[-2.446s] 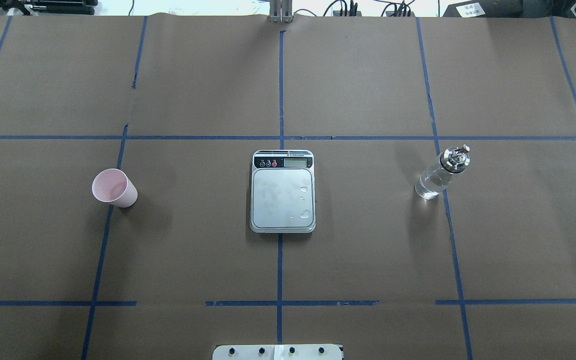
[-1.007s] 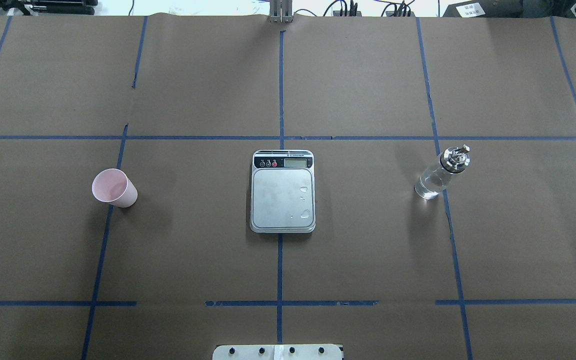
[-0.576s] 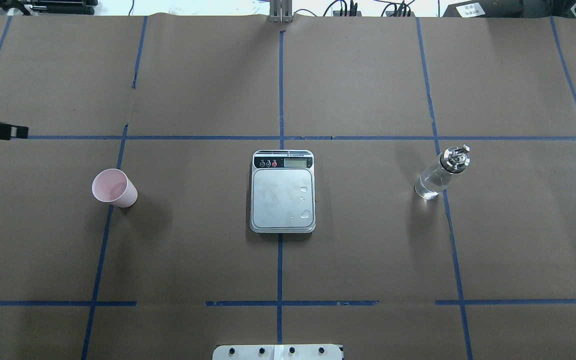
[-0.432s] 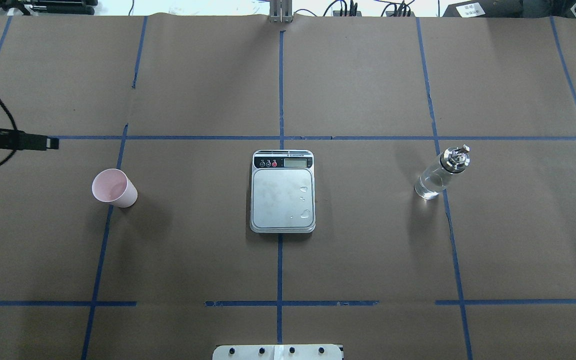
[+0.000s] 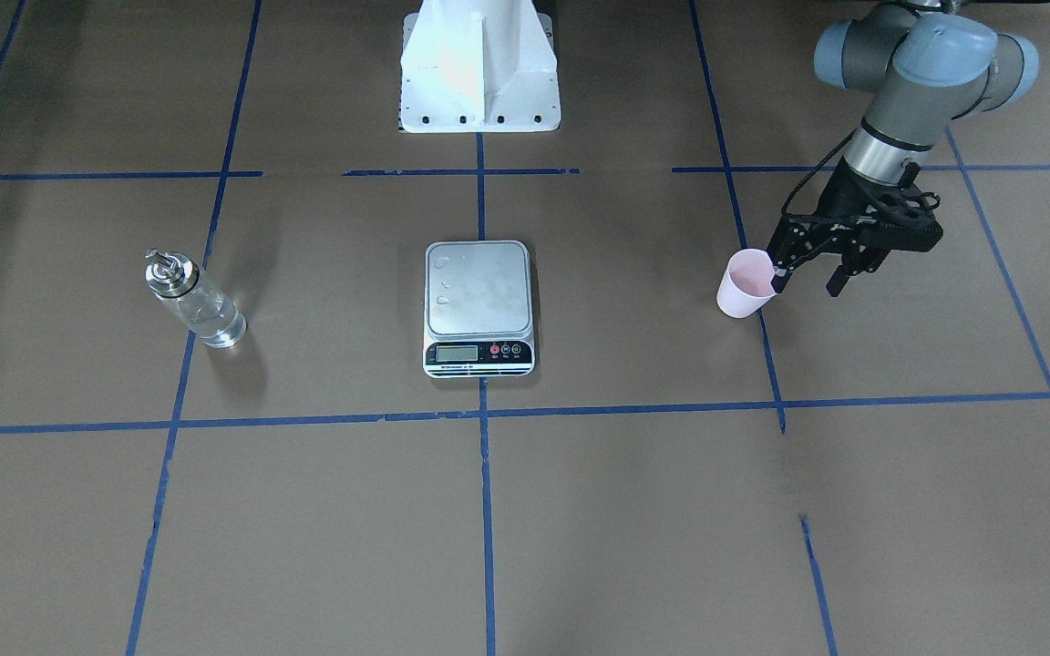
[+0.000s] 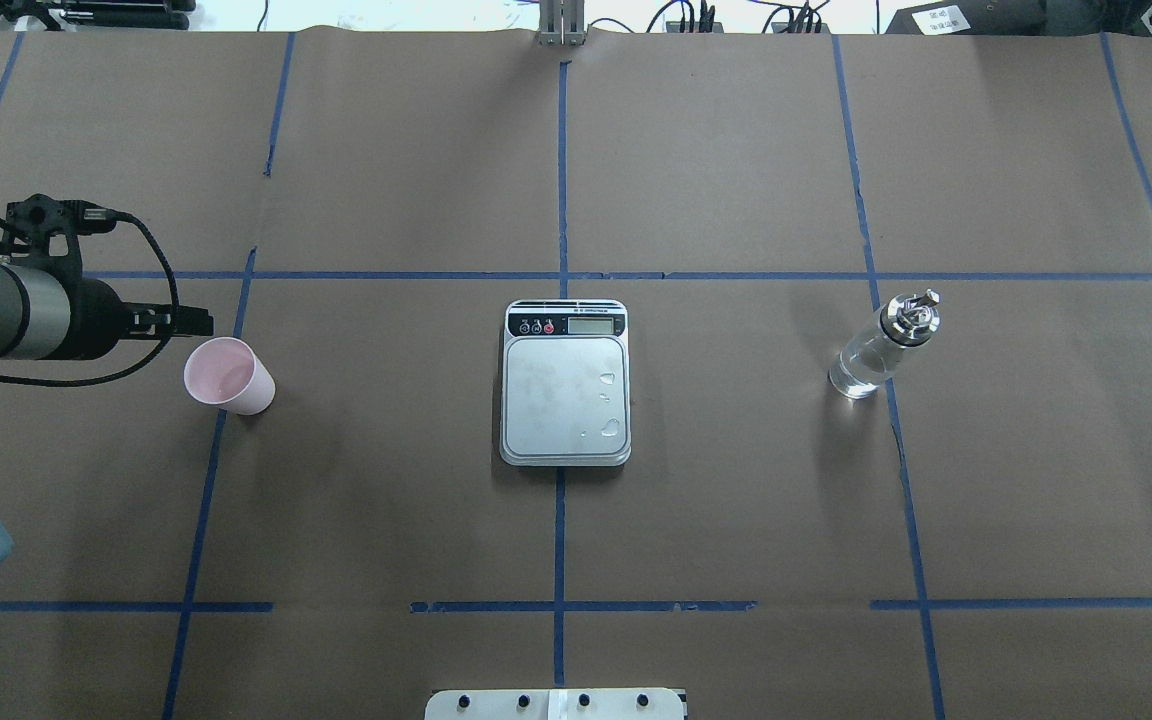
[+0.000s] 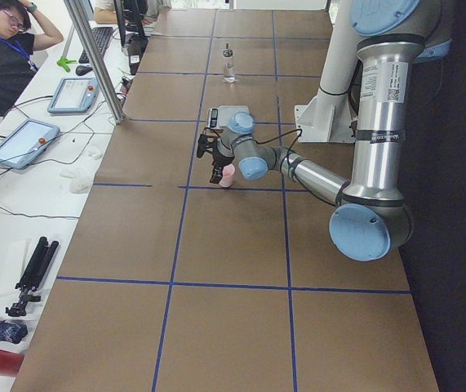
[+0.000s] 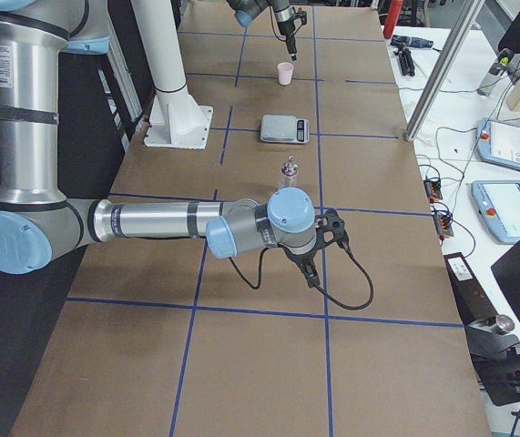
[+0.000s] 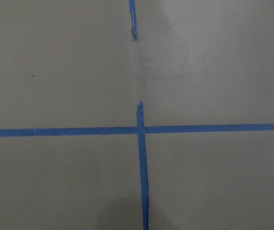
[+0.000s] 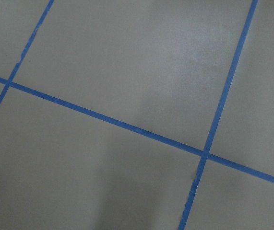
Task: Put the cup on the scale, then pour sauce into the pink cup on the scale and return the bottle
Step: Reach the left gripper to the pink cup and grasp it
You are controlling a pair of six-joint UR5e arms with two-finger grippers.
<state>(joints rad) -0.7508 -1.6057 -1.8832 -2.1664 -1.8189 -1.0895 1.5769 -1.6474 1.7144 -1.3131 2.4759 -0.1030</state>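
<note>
The pink cup (image 6: 229, 375) (image 5: 746, 287) stands upright on the table on my left side. The scale (image 6: 565, 385) (image 5: 478, 305) lies at the centre, its platform bare but for a few water drops. The bottle (image 6: 881, 345) (image 5: 192, 305), with clear liquid in it, stands on my right side. My left gripper (image 5: 805, 284) (image 6: 198, 322) is open and empty, just beside the cup's rim, one finger (image 5: 778, 273) close to it. My right gripper (image 8: 312, 269) shows only in the exterior right view, past the bottle; I cannot tell whether it is open or shut.
The robot's white base (image 5: 478, 73) stands at the table's near edge. Blue tape lines cross the brown paper cover. A metal post (image 7: 94, 57), tablets (image 7: 19, 140) and an operator (image 7: 0, 49) are at a side table beyond the far edge.
My left arm has come into the overhead view from the left edge and moved right to the cup. The cup, the scale and the bottle have not moved.
</note>
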